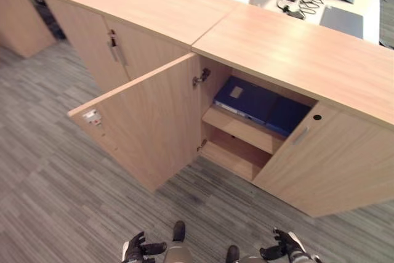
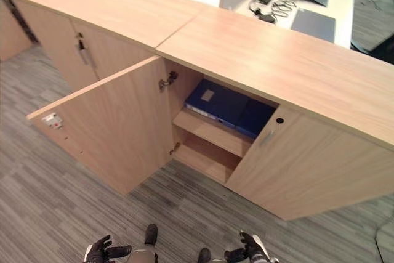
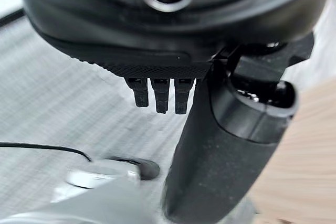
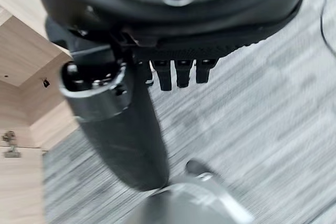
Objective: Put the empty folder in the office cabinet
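Note:
A blue folder (image 1: 245, 98) with a pale label lies flat on the upper shelf inside the wooden office cabinet (image 1: 295, 47); a darker blue folder (image 1: 288, 116) lies beside it. The cabinet's left door (image 1: 148, 121) stands swung wide open and its right door (image 1: 332, 164) is closed. The lower shelf (image 1: 237, 149) is bare. My left hand (image 1: 136, 247) and right hand (image 1: 288, 246) hang low in front of the cabinet, well short of it. Both are open with relaxed fingers and hold nothing, as the left wrist view (image 3: 157, 56) and right wrist view (image 4: 178, 51) show.
A second wooden cabinet (image 1: 123, 4) with closed doors adjoins on the left. Behind the cabinets stands a white desk (image 1: 345, 4) with a laptop and cables. Grey carpet (image 1: 61, 201) runs in front; the open door juts out over it.

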{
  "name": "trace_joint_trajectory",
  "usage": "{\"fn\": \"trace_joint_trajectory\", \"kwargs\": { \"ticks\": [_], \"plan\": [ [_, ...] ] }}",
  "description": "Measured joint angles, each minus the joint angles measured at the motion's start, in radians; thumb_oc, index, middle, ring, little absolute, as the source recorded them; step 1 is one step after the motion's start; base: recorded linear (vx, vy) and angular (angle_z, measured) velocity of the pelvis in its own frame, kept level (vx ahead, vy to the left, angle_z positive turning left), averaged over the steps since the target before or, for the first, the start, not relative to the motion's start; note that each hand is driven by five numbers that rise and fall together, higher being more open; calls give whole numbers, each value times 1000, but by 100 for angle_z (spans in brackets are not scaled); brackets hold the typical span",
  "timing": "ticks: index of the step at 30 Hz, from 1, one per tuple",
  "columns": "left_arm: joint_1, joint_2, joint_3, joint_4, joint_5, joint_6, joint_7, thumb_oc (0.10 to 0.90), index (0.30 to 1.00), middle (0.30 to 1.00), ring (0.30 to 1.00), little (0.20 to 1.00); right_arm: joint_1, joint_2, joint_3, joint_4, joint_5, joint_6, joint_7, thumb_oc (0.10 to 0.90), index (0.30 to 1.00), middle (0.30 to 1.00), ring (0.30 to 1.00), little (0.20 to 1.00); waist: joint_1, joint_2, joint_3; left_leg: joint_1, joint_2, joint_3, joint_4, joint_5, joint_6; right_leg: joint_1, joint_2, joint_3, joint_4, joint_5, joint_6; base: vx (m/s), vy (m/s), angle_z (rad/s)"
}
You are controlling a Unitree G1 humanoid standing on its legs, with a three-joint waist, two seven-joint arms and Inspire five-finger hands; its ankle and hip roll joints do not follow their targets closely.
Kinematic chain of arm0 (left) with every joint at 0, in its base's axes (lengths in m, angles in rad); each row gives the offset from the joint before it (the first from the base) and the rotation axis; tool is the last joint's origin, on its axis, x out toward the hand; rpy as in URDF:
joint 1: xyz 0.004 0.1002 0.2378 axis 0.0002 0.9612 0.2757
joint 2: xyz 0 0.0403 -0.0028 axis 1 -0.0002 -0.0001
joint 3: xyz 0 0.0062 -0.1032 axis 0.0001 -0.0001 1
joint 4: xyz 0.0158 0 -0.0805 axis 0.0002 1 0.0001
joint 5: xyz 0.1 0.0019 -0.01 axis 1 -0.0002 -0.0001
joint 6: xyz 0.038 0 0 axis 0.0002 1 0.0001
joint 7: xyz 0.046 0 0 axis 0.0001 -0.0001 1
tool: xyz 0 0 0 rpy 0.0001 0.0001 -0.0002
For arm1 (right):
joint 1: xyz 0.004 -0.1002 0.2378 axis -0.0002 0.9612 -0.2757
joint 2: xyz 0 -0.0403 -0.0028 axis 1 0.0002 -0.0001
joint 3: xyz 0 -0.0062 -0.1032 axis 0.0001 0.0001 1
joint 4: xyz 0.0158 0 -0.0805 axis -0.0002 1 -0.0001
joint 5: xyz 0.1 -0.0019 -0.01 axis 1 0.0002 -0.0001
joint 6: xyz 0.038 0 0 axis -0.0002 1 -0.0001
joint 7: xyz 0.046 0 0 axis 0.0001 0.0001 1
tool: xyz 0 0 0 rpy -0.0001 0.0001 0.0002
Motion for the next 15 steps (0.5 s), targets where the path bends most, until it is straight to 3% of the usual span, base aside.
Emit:
{"fn": "trace_joint_trajectory", "kwargs": {
  "ticks": [2,3,4,6,8,10,13,15],
  "plan": [
    [-43,24,24,24,0,11,-6,800,900,900,900,900,5,1,-35,27,3,10,1,800,900,900,900,900,-7,-43,9,-1,5,173,48,6,11,11,-44,-37,-29,12,-15,-2,13,72],
    [-51,33,43,26,1,14,1,800,900,900,900,900,4,-5,-52,38,10,16,-1,800,900,900,900,900,-12,-51,10,22,5,216,61,11,7,26,-51,-38,-57,22,-13,53,89,44],
    [-60,54,67,42,2,17,-3,800,900,900,900,900,7,-21,-78,65,31,20,-5,800,900,900,900,900,-17,-40,11,92,6,224,57,25,-14,43,-49,-42,-94,46,-19,47,75,21],
    [-85,87,96,66,2,35,-14,800,900,900,900,900,12,-28,-124,98,40,21,-1,800,900,900,900,900,-22,-26,10,166,14,213,46,44,-44,58,-47,-46,-118,61,-13,41,95,11],
    [-110,131,142,63,-2,35,-18,800,900,900,900,900,22,-41,-137,107,56,27,-1,800,900,900,900,900,-44,-18,12,227,29,196,38,72,-47,57,-47,-47,-122,67,-18,49,123,23],
    [-128,141,151,53,-13,24,-20,800,900,900,900,900,45,-62,-150,108,70,28,0,800,900,900,900,900,-50,17,12,260,47,183,32,120,-50,52,-45,-44,-118,74,-7,112,240,5],
    [-143,178,153,19,-45,27,-15,800,900,900,900,900,53,-55,-172,106,87,27,1,800,900,900,900,900,-68,31,8,265,43,86,-34,102,-69,55,-45,-44,-134,90,17,74,283,-4],
    [-158,179,153,-24,-45,27,-9,800,900,900,900,900,53,-58,-209,107,92,26,1,800,900,900,900,900,-69,54,8,264,43,85,-76,103,-69,62,-48,-46,-151,116,36,55,279,-1]
  ]
}}
